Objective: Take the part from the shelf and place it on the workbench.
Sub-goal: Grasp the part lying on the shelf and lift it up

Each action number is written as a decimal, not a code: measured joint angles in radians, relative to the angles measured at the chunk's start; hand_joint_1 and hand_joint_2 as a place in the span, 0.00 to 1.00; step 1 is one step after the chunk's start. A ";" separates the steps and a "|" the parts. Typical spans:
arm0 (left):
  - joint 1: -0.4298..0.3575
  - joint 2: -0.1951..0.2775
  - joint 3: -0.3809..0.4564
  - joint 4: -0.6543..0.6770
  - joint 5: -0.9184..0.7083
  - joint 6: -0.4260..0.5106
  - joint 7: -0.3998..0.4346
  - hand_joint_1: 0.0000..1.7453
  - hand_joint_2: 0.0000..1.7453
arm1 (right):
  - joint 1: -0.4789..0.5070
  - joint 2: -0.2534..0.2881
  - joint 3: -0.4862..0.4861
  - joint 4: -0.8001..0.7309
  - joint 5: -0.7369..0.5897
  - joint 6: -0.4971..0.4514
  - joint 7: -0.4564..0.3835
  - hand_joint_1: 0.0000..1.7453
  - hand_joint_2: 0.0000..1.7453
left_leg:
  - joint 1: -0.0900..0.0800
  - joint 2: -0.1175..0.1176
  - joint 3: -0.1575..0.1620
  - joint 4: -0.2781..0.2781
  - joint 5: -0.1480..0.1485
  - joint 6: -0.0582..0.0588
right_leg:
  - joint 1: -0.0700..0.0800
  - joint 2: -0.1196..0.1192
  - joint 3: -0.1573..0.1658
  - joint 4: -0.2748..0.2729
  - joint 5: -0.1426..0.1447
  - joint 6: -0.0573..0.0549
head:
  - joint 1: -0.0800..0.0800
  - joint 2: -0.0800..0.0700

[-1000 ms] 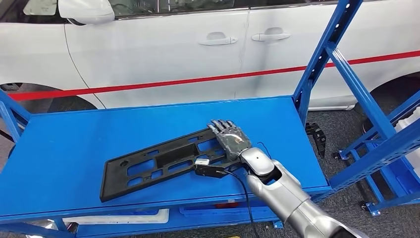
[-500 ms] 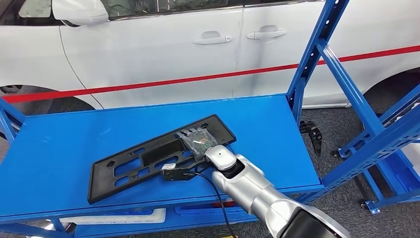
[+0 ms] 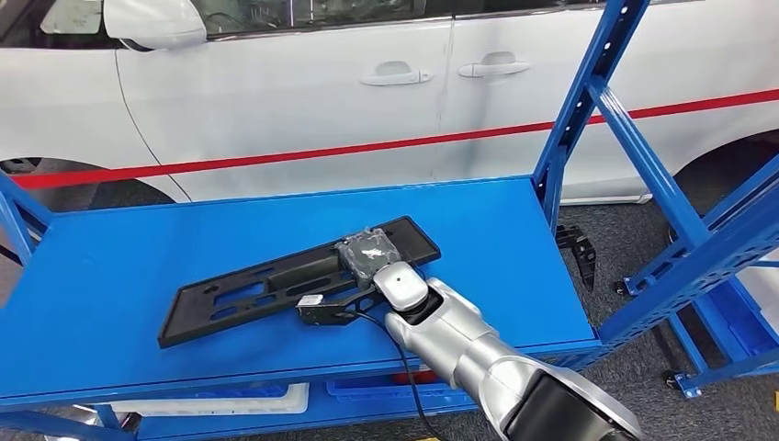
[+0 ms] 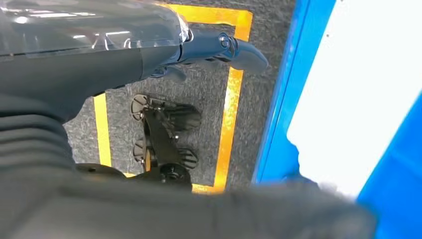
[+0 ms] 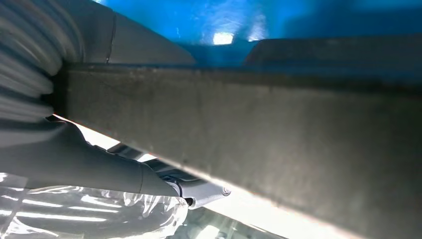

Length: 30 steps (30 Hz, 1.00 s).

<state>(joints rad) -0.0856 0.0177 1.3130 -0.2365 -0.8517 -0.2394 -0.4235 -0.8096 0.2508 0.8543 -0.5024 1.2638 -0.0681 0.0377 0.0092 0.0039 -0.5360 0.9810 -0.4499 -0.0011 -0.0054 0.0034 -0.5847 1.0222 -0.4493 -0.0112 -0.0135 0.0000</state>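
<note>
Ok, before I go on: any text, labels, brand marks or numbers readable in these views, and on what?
No text can be read in any view.
Small white tag by the black part, near the right hand: too small to tell whether it bears print.
White car behind the blue shelf: no badge or plate in view, just a red stripe.
Yellow floor lines: plain markings, no lettering.

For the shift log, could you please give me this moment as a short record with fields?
part: long black plastic panel with cutouts, lying on the blue shelf
right hand: on the panel's near right end, fingers curled over it, apparently gripping
left hand: hanging by the blue frame, holding nothing
background: white car with red stripe
task stage: part not yet lifted off the shelf
</note>
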 joint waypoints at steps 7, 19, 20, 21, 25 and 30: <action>0.008 0.009 0.000 0.000 -0.010 0.029 0.056 0.00 1.00 | -0.001 -0.012 -0.003 0.015 0.013 -0.013 0.018 1.00 1.00 | 0.004 0.005 -0.010 -0.008 0.019 0.014 | -0.009 -0.002 -0.107 0.250 -0.121 0.019 | 0.003 0.000; 0.034 0.036 0.017 0.000 0.006 0.084 0.169 0.00 1.00 | 0.053 -0.068 -0.134 -0.120 -0.185 -0.174 -0.136 1.00 1.00 | 0.012 -0.006 -0.101 0.191 -0.094 -0.039 | -0.006 -0.007 0.016 -0.015 -0.007 -0.031 | 0.000 0.000; 0.038 0.038 0.021 0.000 0.007 0.078 0.170 0.00 1.00 | 0.077 -0.084 -0.165 -0.176 -0.245 -0.181 -0.188 1.00 1.00 | 0.013 -0.006 -0.129 0.254 -0.118 -0.041 | -0.005 -0.006 0.014 -0.014 -0.007 -0.031 | 0.000 0.000; 0.041 0.039 0.024 0.000 0.007 0.073 0.170 0.00 1.00 | 0.103 -0.097 -0.194 -0.234 -0.301 -0.182 -0.235 1.00 1.00 | 0.013 -0.006 -0.146 0.292 -0.125 -0.042 | -0.004 -0.005 0.014 -0.014 -0.008 -0.031 | 0.000 0.000; 0.044 0.042 0.029 0.000 0.007 0.060 0.169 0.00 1.00 | 0.181 -0.135 -0.286 -0.430 -0.404 -0.166 -0.310 1.00 1.00 | 0.011 -0.006 -0.070 0.111 -0.009 -0.034 | -0.002 -0.002 0.018 -0.010 -0.015 -0.023 | 0.000 0.000; 0.044 0.045 0.035 0.000 0.015 0.044 0.148 0.00 1.00 | 0.238 -0.158 -0.345 -0.552 -0.526 -0.166 -0.398 1.00 1.00 | 0.005 -0.007 -0.041 0.020 0.010 -0.008 | 0.000 -0.001 0.004 -0.004 -0.017 0.003 | 0.001 0.000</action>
<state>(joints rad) -0.0417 0.0630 1.3480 -0.2369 -0.8371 -0.1956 -0.2756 -0.5715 0.0933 0.5093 -1.0541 0.7376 -0.2343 -0.3605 0.0143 -0.0030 -0.5773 1.0013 -0.4396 -0.0093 -0.0055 0.0027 -0.5805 1.0178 -0.4664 -0.0086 -0.0122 0.0000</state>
